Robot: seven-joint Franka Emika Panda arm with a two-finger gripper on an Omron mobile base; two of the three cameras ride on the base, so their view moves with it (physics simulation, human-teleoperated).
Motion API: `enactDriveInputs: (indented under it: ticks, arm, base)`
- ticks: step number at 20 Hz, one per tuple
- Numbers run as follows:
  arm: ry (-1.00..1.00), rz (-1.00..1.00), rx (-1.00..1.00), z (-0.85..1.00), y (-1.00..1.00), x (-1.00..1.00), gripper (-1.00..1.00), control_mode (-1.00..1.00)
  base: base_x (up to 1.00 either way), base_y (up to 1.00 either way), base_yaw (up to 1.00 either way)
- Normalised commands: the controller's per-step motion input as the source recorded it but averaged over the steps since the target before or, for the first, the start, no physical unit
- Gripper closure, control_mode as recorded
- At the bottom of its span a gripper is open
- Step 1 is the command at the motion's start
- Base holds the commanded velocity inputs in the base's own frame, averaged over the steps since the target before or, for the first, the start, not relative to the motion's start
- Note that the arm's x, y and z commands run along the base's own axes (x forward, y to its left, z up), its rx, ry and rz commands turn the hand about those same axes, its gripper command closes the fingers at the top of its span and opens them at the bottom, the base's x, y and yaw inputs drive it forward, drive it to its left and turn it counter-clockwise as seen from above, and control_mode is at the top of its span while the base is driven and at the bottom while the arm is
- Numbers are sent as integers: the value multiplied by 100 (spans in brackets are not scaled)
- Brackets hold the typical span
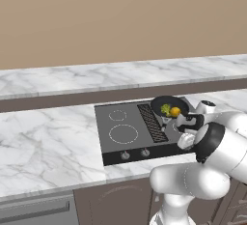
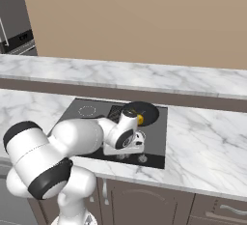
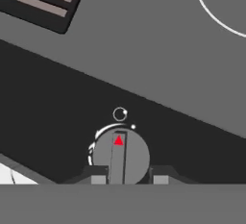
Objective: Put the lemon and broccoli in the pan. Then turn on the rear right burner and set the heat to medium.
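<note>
Pincer (image 3: 129, 179) fingers are closing together around a round grey stove knob (image 3: 120, 156) on the dark front strip of the cooktop (image 1: 116, 137), its red marker pointing up toward the small circle printed above it. Behind that knob, toward the wall, the black pan (image 1: 168, 105) is sitting on the rear right burner, holding the broccoli (image 1: 165, 109) with the lemon (image 1: 175, 111) touching it on the right.

Grey cooktop (image 1: 120, 122) set in marble counter (image 1: 43, 142), central vent grille (image 1: 152, 121), tan wall (image 1: 120, 16)
</note>
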Motion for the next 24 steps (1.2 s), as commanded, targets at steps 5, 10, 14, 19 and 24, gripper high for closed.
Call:
enactDriveInputs:
  ticks: [5, 10, 14, 19, 24]
  arm:
    - [0, 30, 0, -13, 12, 0, 100, -100]
    - [0, 34, 0, -19, 7, 0, 100, -100]
    - [0, 36, 0, -21, 3, -4, 100, -100]
    - [0, 39, 0, -29, 0, -5, 100, -100]
    - [0, 42, 0, -41, 2, -16, 100, -100]
  base:
    - [0, 0, 0]
    - [0, 0, 0]
    - [0, 0, 0]
    - [0, 0, 0]
    - [0, 0, 0]
